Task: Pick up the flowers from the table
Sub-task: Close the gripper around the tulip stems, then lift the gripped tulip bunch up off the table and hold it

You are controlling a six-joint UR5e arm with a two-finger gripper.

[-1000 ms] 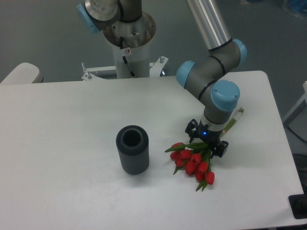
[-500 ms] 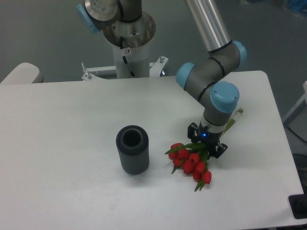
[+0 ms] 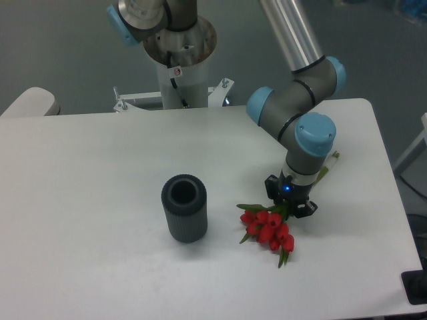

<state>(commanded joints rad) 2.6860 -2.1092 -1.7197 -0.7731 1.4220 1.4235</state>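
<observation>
White worktop fills the view, a dark ribbed vase upright near its middle. Right of the vase lie the flowers, red heads toward the front edge. Over their stems sits the hand, seemingly closed on them, though its fingers are hard to see.

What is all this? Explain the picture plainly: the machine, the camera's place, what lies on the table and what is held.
One fixed camera looks down at the table from the front. The grey and blue jointed machine is a robot arm, mounted behind the table. At its tip is a gripper with two jaws. The jaws sit closed around the green stems of the flowers, a bunch of red tulips whose heads hang low over the tabletop. To their left stands a dark ribbed vase, upright and untouched. Whether the blooms touch the table cannot be told.
</observation>
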